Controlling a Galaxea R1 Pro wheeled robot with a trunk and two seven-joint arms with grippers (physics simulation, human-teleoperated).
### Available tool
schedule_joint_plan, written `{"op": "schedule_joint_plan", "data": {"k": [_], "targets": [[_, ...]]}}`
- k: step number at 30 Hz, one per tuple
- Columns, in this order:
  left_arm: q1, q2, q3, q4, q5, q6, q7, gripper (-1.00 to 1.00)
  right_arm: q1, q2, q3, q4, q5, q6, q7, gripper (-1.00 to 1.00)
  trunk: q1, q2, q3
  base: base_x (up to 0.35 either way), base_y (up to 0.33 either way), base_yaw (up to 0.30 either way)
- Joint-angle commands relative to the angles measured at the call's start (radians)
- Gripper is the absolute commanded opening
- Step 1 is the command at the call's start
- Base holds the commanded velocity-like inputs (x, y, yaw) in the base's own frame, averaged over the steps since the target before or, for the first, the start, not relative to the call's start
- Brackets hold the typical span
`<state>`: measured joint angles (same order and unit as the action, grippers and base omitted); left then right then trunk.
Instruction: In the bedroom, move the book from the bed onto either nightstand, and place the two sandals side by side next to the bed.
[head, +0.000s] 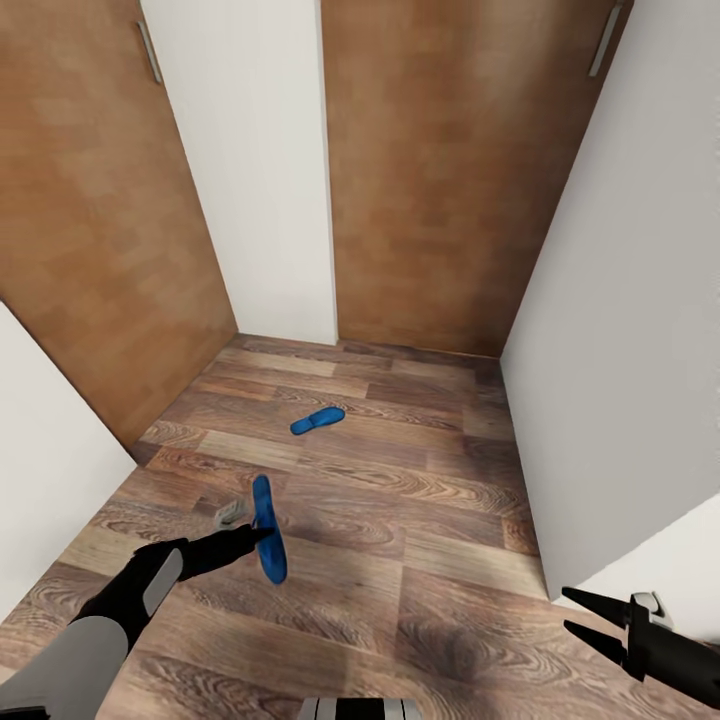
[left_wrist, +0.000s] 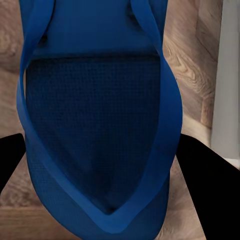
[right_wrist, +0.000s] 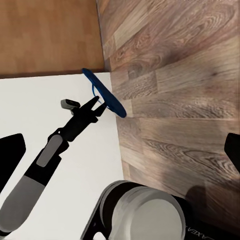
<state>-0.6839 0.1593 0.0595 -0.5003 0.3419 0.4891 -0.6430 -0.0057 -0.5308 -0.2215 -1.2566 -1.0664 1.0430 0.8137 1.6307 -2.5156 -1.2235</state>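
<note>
**Sandal held off the floor by the left gripper**

Sandals apart: one bright blue sandal (head: 268, 530) pinched in the left gripper (head: 262, 534), raised edge-on above the wood-plank floor (head: 420, 520); the other sandal (head: 318, 420) flat on the planks farther ahead, well apart from the first, near the white wall strip (head: 270, 170) between two brown wooden doors (head: 430, 170).

Left arm (head: 130, 600) reaching forward and slightly inward from the lower left, forearm low, black fingers set wide apart, gripping the sandal across its width at the straps. Seen along the left wrist camera: blue sole and straps (left_wrist: 95, 125) right up against the lens, between the two dark fingers (left_wrist: 210, 190). Seen from the right wrist: same sandal (right_wrist: 104, 93) tilted on edge at the tip of the outstretched left gripper (right_wrist: 98, 107), above the floor.

Right gripper (head: 590, 615) low at the lower right, beside a white wall (head: 620, 300), pointing leftward; two black fingers spread apart, holding nothing, well apart from both sandals
</note>
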Motion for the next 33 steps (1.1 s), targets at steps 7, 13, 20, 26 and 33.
{"op": "schedule_joint_plan", "data": {"k": [7,13,20,26,33], "targets": [[0.000,-0.006,0.000,0.002,0.004,0.006,0.000,-1.00,0.000,0.000,-0.001,0.000,0.013,0.004,0.005,1.00,-0.003,0.001,0.026,0.000,0.000,0.000],[0.001,-0.011,-0.001,0.040,0.000,-0.001,-0.003,-1.00,0.000,0.002,0.002,0.001,0.081,-0.005,0.002,1.00,-0.006,0.003,0.050,0.000,0.000,0.000],[0.001,0.029,0.000,0.180,-0.004,-0.104,-0.098,-1.00,0.000,0.043,0.002,0.172,0.395,-0.230,0.010,1.00,-0.009,0.004,0.077,0.000,0.000,0.000],[0.006,0.148,-0.002,0.371,-0.007,-0.249,-0.419,-1.00,0.000,0.047,0.003,0.326,0.432,-0.419,0.052,1.00,-0.012,0.006,0.100,0.000,0.000,0.000],[0.008,0.165,-0.010,0.469,-0.053,-0.372,-0.611,-1.00,0.000,0.048,0.033,0.423,0.437,-0.520,0.167,1.00,-0.015,0.007,0.127,0.000,0.000,0.000]]}}
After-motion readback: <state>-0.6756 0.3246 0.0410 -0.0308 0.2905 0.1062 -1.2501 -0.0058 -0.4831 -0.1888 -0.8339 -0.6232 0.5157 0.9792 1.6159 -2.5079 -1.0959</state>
